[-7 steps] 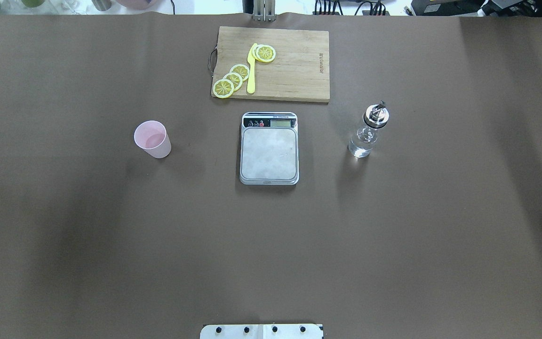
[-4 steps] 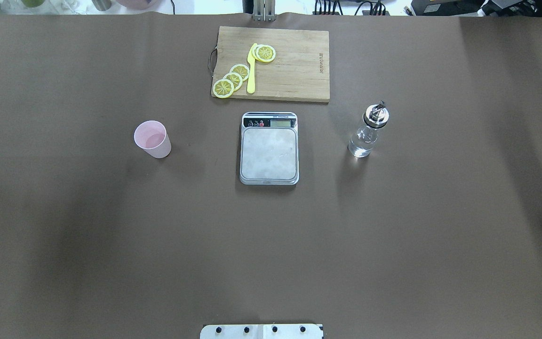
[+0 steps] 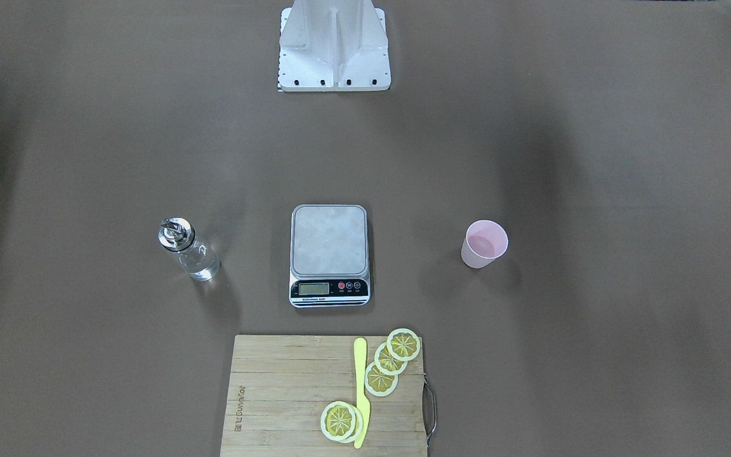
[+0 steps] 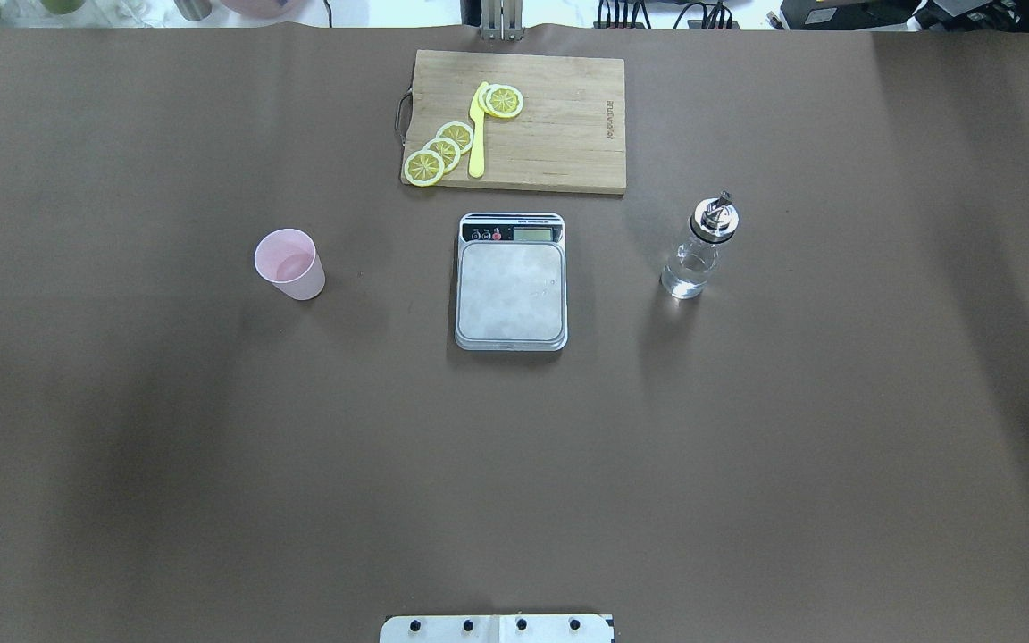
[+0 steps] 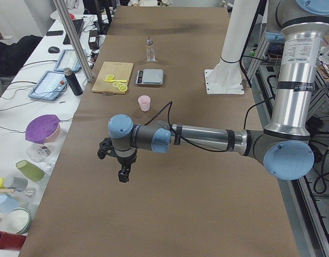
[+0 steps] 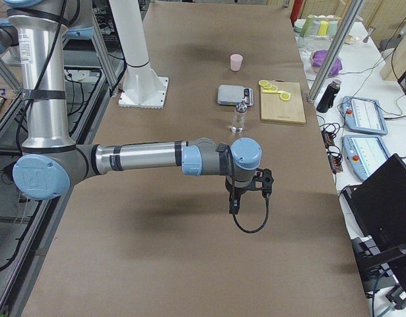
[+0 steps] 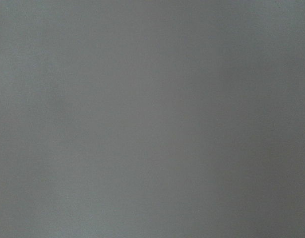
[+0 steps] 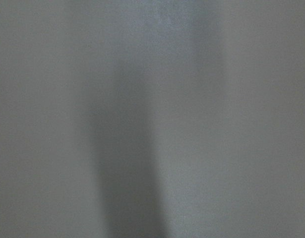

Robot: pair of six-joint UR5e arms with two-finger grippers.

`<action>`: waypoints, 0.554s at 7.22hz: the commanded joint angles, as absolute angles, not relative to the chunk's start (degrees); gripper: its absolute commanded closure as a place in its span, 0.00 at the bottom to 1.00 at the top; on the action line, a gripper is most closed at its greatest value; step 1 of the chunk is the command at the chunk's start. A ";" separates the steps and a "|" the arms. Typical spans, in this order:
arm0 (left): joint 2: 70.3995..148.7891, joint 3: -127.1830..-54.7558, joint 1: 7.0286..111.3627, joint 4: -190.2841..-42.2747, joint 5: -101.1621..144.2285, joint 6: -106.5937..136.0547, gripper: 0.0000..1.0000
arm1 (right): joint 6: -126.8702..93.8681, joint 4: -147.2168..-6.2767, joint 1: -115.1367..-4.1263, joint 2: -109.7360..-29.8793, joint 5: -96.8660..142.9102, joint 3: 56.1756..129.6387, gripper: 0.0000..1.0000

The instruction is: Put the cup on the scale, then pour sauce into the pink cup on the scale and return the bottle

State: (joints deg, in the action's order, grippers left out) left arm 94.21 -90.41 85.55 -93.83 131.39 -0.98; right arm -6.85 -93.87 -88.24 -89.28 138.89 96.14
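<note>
Two end effectors, finger state of both: cannot tell. Left end effector (image 5: 123, 174) hangs lower-centre of exterior left view; cup (image 5: 145, 103) well apart, up-frame, upright, axis vertical; left arm nearer. Right end effector (image 6: 234, 205) remote. Cup: pale pink, smooth, tapered, on bench (image 4: 514, 482), centre-left of overhead frame. Scale (image 4: 511, 281): grey steel platform, centre. Bottle (image 4: 698, 254): clear glass, metal pourer, centre-right.
</note>
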 commanded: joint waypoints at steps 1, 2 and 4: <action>94.74 -90.44 85.52 -93.61 131.48 0.60 0.01 | -6.86 -93.87 -88.24 -89.38 138.96 96.15 0.00; 95.09 -90.53 85.43 -93.60 131.31 1.92 0.01 | -6.86 -93.87 -88.24 -89.38 138.96 96.24 0.00; 95.79 -92.53 85.34 -93.26 131.22 2.28 0.01 | -6.86 -93.78 -88.24 -89.30 138.87 96.15 0.00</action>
